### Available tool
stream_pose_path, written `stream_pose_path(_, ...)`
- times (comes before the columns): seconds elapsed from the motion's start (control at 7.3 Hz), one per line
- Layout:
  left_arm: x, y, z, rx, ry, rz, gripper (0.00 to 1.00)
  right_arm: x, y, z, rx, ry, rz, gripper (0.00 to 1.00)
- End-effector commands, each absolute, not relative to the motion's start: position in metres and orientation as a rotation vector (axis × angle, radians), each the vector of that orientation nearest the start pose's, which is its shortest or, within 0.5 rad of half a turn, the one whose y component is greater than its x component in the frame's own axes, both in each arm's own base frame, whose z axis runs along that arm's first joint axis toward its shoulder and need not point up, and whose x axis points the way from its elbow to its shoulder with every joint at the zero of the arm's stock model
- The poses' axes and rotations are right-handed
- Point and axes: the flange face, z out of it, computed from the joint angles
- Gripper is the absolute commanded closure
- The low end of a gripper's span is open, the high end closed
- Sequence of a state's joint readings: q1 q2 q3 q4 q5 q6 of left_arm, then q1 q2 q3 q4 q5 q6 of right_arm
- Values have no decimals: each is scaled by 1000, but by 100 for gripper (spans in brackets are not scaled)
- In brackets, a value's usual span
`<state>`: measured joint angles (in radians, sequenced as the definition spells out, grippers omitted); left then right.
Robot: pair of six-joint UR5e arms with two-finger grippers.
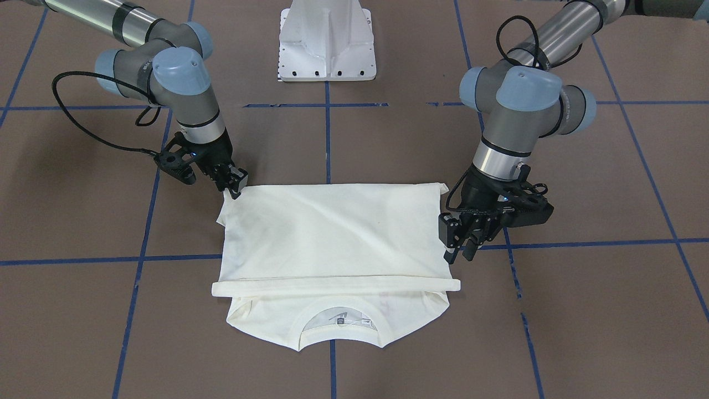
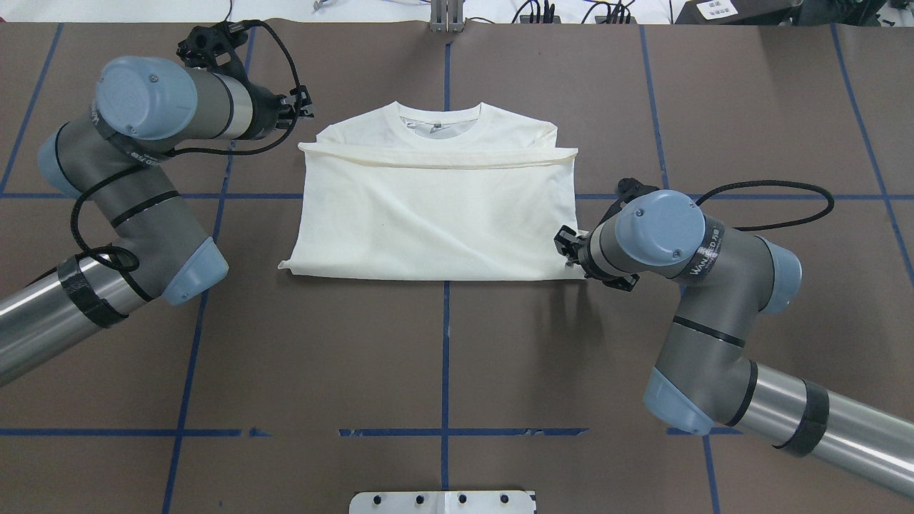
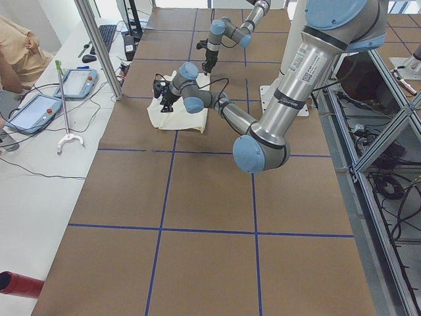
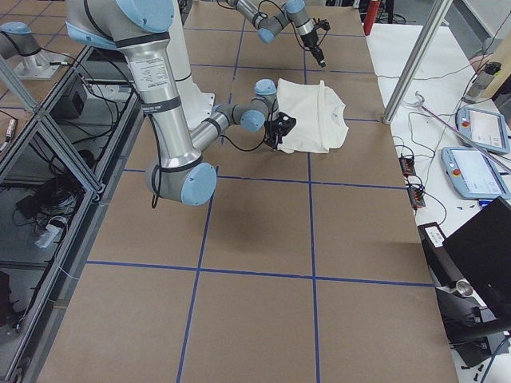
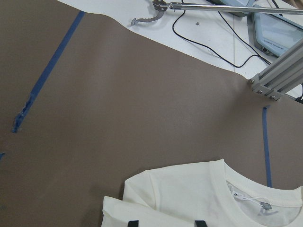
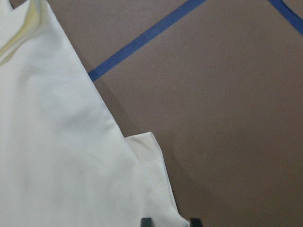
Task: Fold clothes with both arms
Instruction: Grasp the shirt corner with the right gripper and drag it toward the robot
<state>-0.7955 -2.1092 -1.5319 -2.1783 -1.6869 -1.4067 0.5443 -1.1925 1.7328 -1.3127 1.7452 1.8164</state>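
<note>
The cream-white shirt (image 2: 435, 214) lies flat on the brown table, its lower part folded up so the hem band (image 2: 435, 157) rests just below the ribbed collar (image 2: 439, 114). My left gripper (image 2: 303, 107) hovers beside the hem band's end on the collar side. In the left wrist view its fingertips (image 5: 134, 222) stand apart over that corner, so the left gripper (image 5: 167, 222) is open. My right gripper (image 2: 564, 246) sits at the opposite near corner of the fold. It is open, and the shirt's edge (image 6: 161, 189) runs between its fingertips (image 6: 146, 221).
Blue tape lines grid the brown table (image 2: 443, 343). The white pedestal base (image 1: 328, 44) stands on the robot's side of the shirt. A white bench beyond the far edge holds teach pendants (image 3: 79, 82), cables and a metal post (image 3: 99, 46); a person's arm (image 3: 16, 52) shows there.
</note>
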Motion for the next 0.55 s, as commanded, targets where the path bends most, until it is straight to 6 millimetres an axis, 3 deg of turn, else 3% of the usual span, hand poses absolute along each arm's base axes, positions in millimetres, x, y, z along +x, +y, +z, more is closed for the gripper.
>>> stream_pose_path(0.0, 398, -582, 297, 425, 1037, -504, 51, -480, -425, 347, -48, -842, 677, 100)
stream_pose_path(0.14, 396, -582, 296, 427, 1039, -505, 51, -477, -425, 343, -48, -851, 675, 100)
stream_pose_path(0.27, 393, -585, 296, 430, 1038, -511, 51, -460, -416, 337, -50, -875, 664, 100)
stream_pose_path(0.41, 388, -585, 290, 436, 1047, -512, 52, -430, -383, 330, -107, -916, 620, 100)
